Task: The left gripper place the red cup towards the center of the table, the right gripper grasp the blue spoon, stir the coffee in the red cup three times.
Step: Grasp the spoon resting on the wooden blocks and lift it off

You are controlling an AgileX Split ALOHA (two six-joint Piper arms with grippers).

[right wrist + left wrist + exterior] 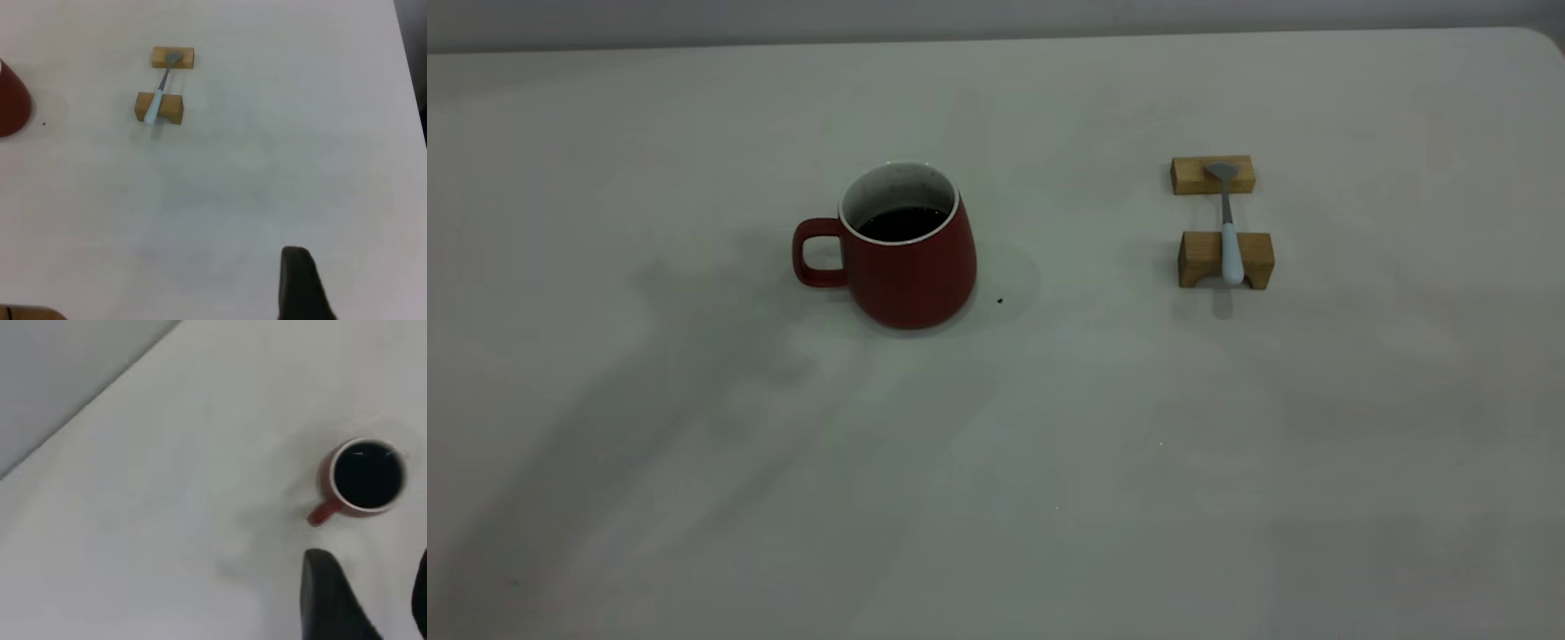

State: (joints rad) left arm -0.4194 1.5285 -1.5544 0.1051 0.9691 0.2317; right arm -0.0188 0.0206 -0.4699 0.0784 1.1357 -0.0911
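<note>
High above the table [996, 498], the left gripper [373, 600] shows only in its own wrist view: two dark fingers [327, 600] at the frame's edge, spread well apart, nothing between them. They hang clear of the red cup [365, 479], which that camera sees from overhead, the coffee [368, 475] a flat black disc inside the white rim and the handle turned toward the fingers.

The right gripper [303, 287] appears in its wrist view as a single dark finger; whether the pair is spread or closed cannot be told, and it holds nothing visible. Well away from it lies the blue spoon [159, 95], and a sliver of cup sits at that frame's edge.

The exterior view shows neither arm. There the cup [907, 253] stands upright left of centre, handle pointing left, coffee [903, 222] partway up the speckled interior, a dark speck [1000, 300] just beside its base. To the right, the spoon [1229, 227] bridges two wooden blocks [1224, 258], bowl on the far block, pale handle across the near, notched one.
</note>
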